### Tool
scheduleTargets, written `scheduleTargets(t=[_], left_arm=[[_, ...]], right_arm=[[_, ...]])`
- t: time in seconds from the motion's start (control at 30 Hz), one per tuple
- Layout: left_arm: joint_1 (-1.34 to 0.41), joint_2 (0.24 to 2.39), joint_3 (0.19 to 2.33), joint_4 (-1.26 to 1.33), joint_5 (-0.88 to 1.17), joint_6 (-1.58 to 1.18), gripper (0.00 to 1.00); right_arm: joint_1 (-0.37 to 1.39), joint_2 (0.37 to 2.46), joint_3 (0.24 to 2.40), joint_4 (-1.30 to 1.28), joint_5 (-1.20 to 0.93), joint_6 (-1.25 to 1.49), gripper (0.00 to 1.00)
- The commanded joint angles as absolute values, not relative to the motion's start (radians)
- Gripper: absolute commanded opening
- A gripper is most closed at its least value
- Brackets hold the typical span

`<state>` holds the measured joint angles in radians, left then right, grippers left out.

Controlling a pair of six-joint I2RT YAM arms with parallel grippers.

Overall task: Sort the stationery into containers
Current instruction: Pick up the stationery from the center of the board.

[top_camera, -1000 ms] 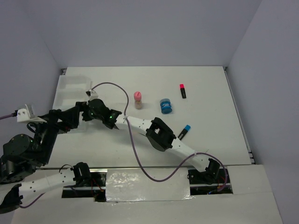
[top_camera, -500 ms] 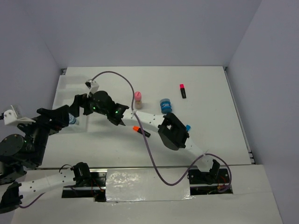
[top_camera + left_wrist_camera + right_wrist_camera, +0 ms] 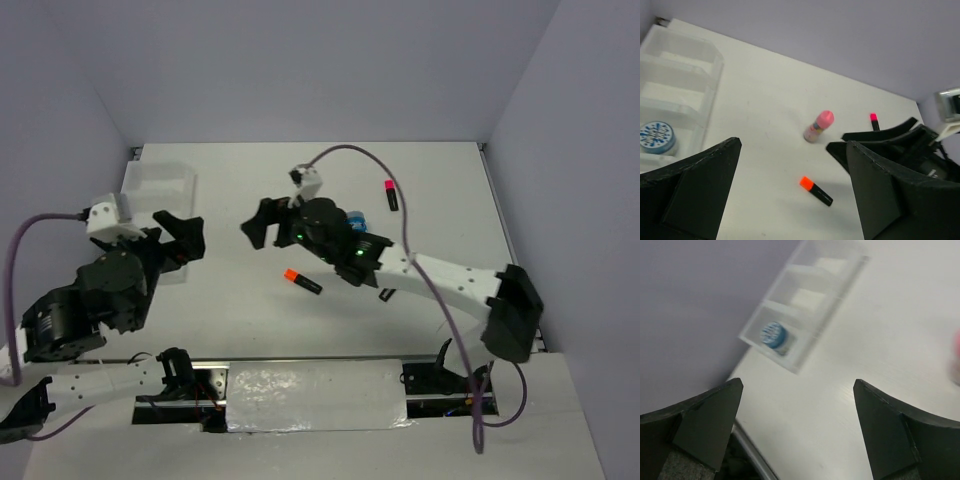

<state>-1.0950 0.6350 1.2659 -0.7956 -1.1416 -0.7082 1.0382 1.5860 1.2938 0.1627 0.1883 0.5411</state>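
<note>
One blue roll [image 3: 657, 139] lay in the nearest compartment of the tray [image 3: 715, 58], at the far-left corner of the worktop [image 3: 240, 312]. Both arms' jaws gaped wide, empty. The other blue roll, right of the pink-capped tube, seemed next; the orange-capped marker [image 3: 302, 281], mid-worktop, was best pinched across its black barrel, jaws squared to its length.

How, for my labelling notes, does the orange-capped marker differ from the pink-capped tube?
The orange-capped marker lies flat on the table, while the pink-capped tube seems to stand on its end. The marker's body is black, the tube's tan. The marker is slim and straight, and the tube is stubbier with a rounded cap. Both sit on the table, outside the tray.
</note>
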Motion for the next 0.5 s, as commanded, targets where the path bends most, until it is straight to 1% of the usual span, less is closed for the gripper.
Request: scheduleTargets(t=[0.0,0.03,0.07,0.1,0.13,0.17,0.23,0.3,0.37,0.47], left_arm=[[-1.095,0.701,1.264,-0.7,-1.027,-0.741,0.99],[-1.095,0.715,1.269,-0.698,-1.011,-0.747,0.99],[-1.095,0.739,1.278,-0.698,-0.997,-0.762,0.99],[-1.095,0.747,1.279,-0.699,-0.976,-0.771,0.99],[-1.095,0.758,1.279,-0.703,-0.967,-0.791,0.99],[-1.095,0.761,1.279,-0.703,-0.953,-0.796,0.99],[-1.095,0.765,1.273,-0.698,-0.911,-0.802,0.99],[-1.095,0.762,1.267,-0.703,-0.873,-0.802,0.99],[-1.095,0.762,1.272,-0.719,-0.851,-0.798,0.99],[-1.095,0.758,1.284,-0.785,-0.825,-0.804,0.99]], right_arm=[[0.996,1.358,1.127,-0.031,0.363,0.537,1.0],[0.944,1.292,1.109,-0.091,0.368,0.538,1.0],[0.91,1.269,1.08,-0.192,0.351,0.543,1.0],[0.873,1.241,1.065,-0.228,0.335,0.54,1.0],[0.791,1.244,1.059,-0.267,0.303,0.528,1.0],[0.754,1.253,1.063,-0.303,0.249,0.513,1.0],[0.709,1.331,1.097,-0.402,0.248,0.442,1.0],[0.684,1.431,1.17,-0.49,0.298,0.398,1.0],[0.644,1.482,1.209,-0.499,0.327,0.377,1.0],[0.582,1.596,1.241,-0.469,0.281,0.336,0.99]])
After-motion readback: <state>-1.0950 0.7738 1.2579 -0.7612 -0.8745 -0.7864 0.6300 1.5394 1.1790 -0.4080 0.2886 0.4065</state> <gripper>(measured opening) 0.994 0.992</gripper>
